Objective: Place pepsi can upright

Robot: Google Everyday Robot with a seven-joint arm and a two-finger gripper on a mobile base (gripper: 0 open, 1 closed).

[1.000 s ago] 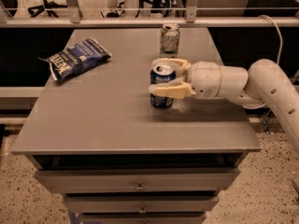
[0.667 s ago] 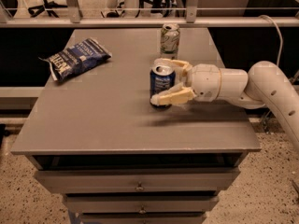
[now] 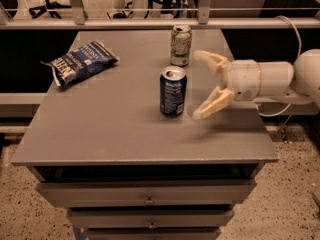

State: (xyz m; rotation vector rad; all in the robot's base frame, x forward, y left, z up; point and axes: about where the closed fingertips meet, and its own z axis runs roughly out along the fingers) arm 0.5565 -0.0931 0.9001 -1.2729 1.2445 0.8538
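The pepsi can [image 3: 173, 91], dark blue with white lettering and a silver top, stands upright near the middle of the grey table [image 3: 105, 129]. My gripper [image 3: 201, 85] is just to the right of the can, a little apart from it. Its two cream fingers are spread wide and hold nothing. One finger [image 3: 211, 59] points up-left, the other finger [image 3: 212, 105] points down-left. The white arm reaches in from the right edge.
A pale green-and-white can [image 3: 180, 45] stands upright behind the pepsi can. A crinkled blue chip bag [image 3: 81, 61] lies at the table's back left. Drawers sit below the tabletop. A rail runs behind the table.
The gripper let go of the pepsi can, opened wide and drew back to the right. The can stays upright on the table.
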